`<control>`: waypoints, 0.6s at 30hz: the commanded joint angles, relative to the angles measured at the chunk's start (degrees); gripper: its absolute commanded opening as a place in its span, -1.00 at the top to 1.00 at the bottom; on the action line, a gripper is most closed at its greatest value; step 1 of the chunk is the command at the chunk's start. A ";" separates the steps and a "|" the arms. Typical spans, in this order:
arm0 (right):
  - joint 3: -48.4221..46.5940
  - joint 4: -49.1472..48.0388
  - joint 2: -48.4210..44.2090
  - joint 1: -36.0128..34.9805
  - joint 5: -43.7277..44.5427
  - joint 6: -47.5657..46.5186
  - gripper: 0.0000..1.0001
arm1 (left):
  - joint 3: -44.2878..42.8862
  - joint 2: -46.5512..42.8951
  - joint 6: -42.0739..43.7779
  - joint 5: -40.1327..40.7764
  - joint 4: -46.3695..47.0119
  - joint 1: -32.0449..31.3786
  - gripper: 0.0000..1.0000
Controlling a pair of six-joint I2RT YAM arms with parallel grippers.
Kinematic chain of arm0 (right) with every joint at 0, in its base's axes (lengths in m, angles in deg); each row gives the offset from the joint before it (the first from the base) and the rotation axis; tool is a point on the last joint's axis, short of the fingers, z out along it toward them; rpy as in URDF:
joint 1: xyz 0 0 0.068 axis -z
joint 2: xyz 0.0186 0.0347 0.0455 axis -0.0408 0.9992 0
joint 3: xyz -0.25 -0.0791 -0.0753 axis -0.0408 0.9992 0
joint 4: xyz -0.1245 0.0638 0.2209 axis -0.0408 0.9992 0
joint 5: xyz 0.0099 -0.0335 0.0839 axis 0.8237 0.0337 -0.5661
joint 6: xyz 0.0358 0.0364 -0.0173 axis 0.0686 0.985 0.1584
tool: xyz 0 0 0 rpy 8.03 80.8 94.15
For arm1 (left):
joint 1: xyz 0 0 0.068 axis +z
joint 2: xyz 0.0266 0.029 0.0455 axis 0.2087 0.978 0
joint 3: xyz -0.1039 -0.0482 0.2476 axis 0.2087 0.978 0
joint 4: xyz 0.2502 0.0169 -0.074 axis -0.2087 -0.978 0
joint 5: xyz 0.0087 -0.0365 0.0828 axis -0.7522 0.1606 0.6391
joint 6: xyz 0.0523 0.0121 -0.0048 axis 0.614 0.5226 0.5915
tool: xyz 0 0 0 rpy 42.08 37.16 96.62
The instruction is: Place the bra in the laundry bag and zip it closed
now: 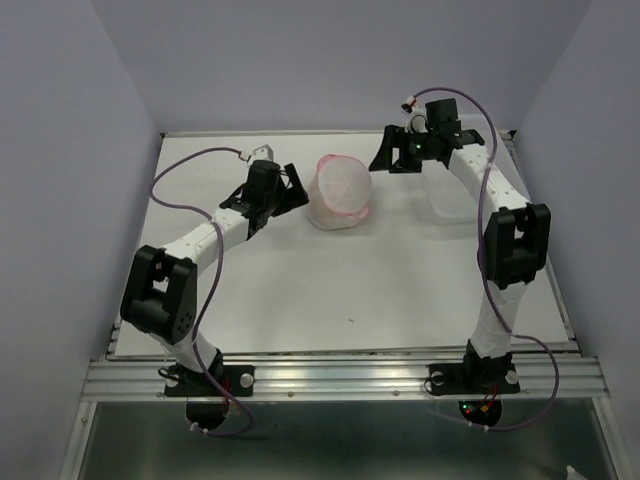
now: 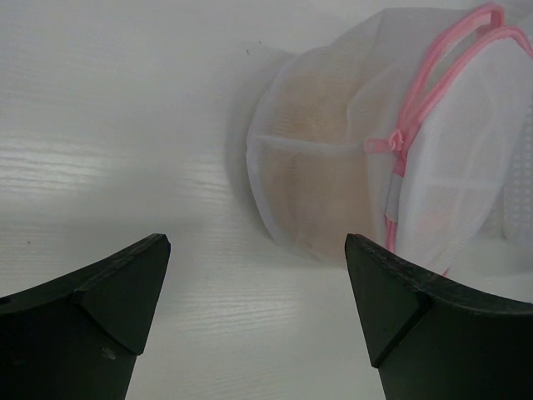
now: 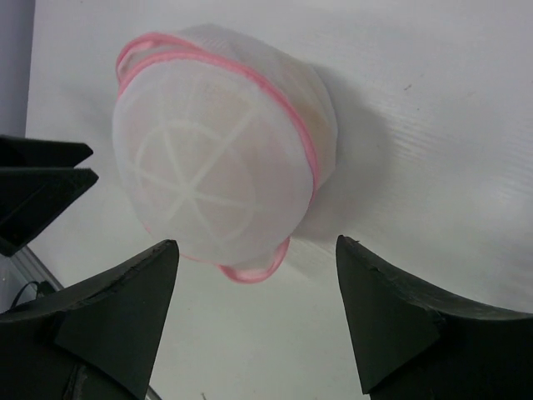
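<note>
**Bag between two open end effectors, bra already inside**

At the left end effector (image 1: pixel 296 188): jaws spread to the full, nothing between them, nothing touched. At the right end effector (image 1: pixel 382 156): likewise spread wide and empty.

Just ahead of the left one and a little to its right, lying on the desk (image 1: pixel 350 280): the laundry bag (image 1: pixel 340 192), close to both sets of fingertips but apart from them. Hard to name the nearer arm from the top view (a narrow call, with the left tips by the bag's near-left side and the right tips by its far-right edge).

No long axis to speak of. A round dome tipped on its side, flat spoked face toward the right wrist camera, pink zipper rim (image 3: pixel 310 158) running round the seam.

Through the white mesh, on the half facing the left wrist camera: the bra (image 2: pixel 321 167), a peach blur of padded cup, inside the bag as far as visible. Zipper pull (image 2: pixel 390 143) at mid-seam in that view. Impossible to tell whether zipped shut all the way round.

Judged close to done, with perhaps only a check of the zip remaining. A risk with any further pinch: soft mesh sliding on the smooth desk.
</note>
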 commanded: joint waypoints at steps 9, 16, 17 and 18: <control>11.52 -10.09 -6.36 -0.11 1.59 -2.39 -1.00 | -9.27 1.59 3.84 2.78 3.27 -0.40 -0.98; 24.28 -15.72 -15.77 -10.52 22.33 -9.75 -1.00 | -10.43 4.32 14.04 -1.87 4.41 1.18 -0.98; 24.98 -15.90 -16.13 -13.18 26.33 -12.38 -1.00 | -10.17 3.71 15.79 -3.10 4.67 1.62 -0.98; 25.60 -15.99 -16.05 -15.64 33.25 -18.24 -1.00 | -9.47 3.27 16.33 -3.98 5.11 2.32 -0.98</control>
